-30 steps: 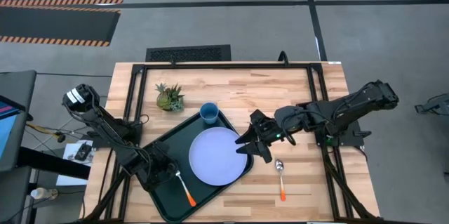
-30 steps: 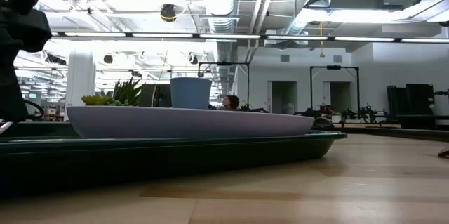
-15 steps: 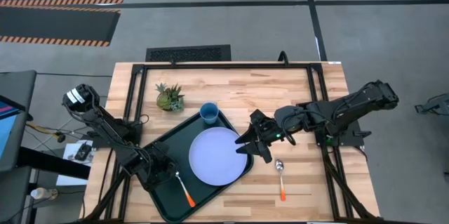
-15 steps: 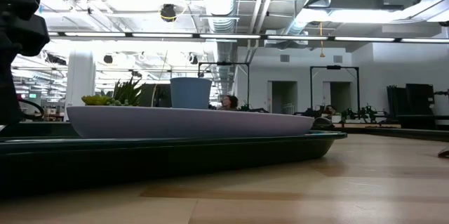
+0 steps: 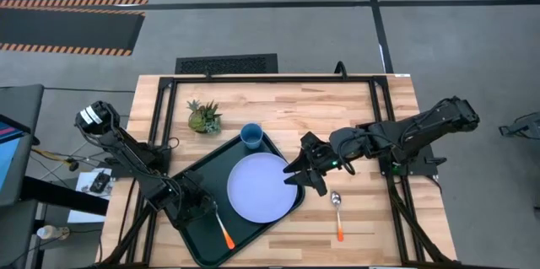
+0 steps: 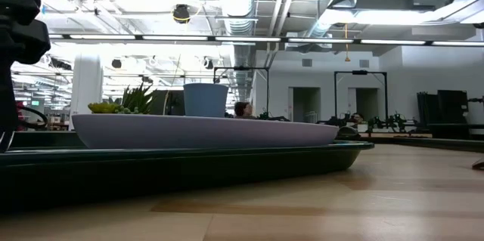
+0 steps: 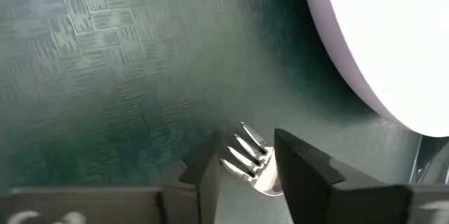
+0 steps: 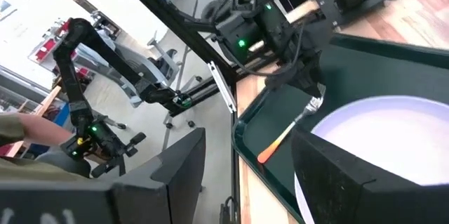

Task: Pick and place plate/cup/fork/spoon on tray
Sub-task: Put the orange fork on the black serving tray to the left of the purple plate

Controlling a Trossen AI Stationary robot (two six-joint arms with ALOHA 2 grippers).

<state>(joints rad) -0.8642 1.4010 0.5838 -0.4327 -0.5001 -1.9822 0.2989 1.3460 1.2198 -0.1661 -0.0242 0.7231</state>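
Note:
The dark green tray (image 5: 198, 239) lies at the table's near left. The lavender plate (image 5: 263, 187) rests flat in it, and the blue cup (image 5: 251, 136) stands at its far corner. The orange-handled fork (image 5: 221, 225) lies flat on the tray floor, left of the plate. My left gripper (image 7: 245, 138) is open over the fork's tine end (image 7: 245, 157), one finger on either side. The orange-handled spoon (image 5: 337, 214) lies on the wood right of the tray. My right gripper (image 5: 304, 176) is open at the plate's right rim.
A small green spiky potted plant (image 5: 203, 117) stands on the wood beyond the tray's far left side. Bare wood lies at the far and right parts of the table. The low view shows the tray rim (image 6: 227, 158), the plate (image 6: 204, 129) and the cup (image 6: 206, 99).
My left arm has shifted slightly at the left of the low view. The fork, plate, cup and spoon lie where they were.

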